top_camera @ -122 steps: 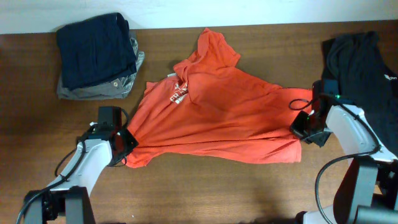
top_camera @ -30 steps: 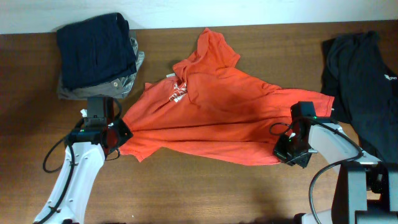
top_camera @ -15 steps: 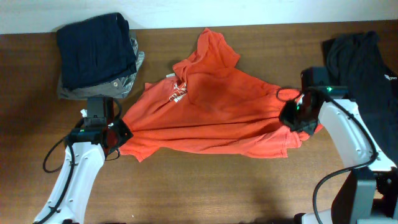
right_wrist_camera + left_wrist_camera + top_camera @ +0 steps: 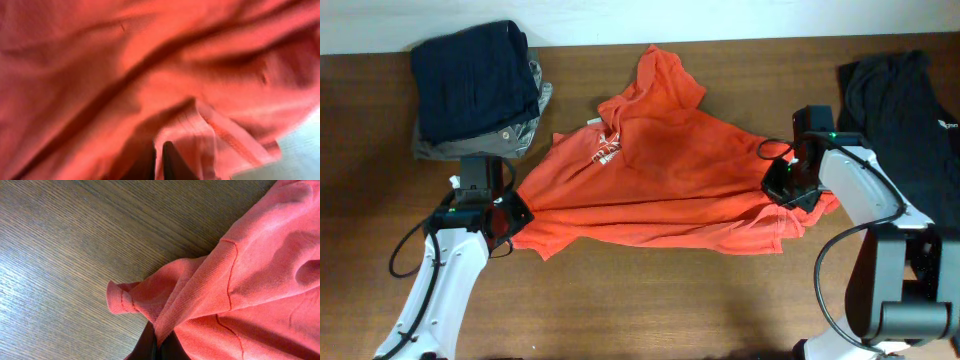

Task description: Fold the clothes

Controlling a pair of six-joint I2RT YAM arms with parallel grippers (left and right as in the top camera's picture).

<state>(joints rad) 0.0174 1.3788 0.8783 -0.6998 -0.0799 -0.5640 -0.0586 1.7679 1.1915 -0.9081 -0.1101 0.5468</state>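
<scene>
The clothes, an orange-red T-shirt (image 4: pixel 670 170), lie crumpled across the middle of the brown table (image 4: pixel 650 310), with white lettering (image 4: pixel 607 152) near the collar. My left gripper (image 4: pixel 510 218) is shut on the shirt's front left corner. In the left wrist view a fold of the shirt (image 4: pixel 250 270) runs into the closed left gripper (image 4: pixel 161 347), well above the wood. My right gripper (image 4: pixel 782 190) is letting go of the shirt's right side. The blurred right wrist view is filled with the shirt (image 4: pixel 100 60), and a thin strip of it is between the opening fingers of the right gripper (image 4: pixel 159 162).
Folded navy and grey garments (image 4: pixel 475 85) are stacked at the back left, close behind the left arm. A black garment (image 4: pixel 900 110) lies at the back right beside the right arm. Bare wood runs along the table's front edge.
In the last second my right gripper has gone from the shirt's front right hem back toward its right side, bunching the cloth there. The left arm has held still.
</scene>
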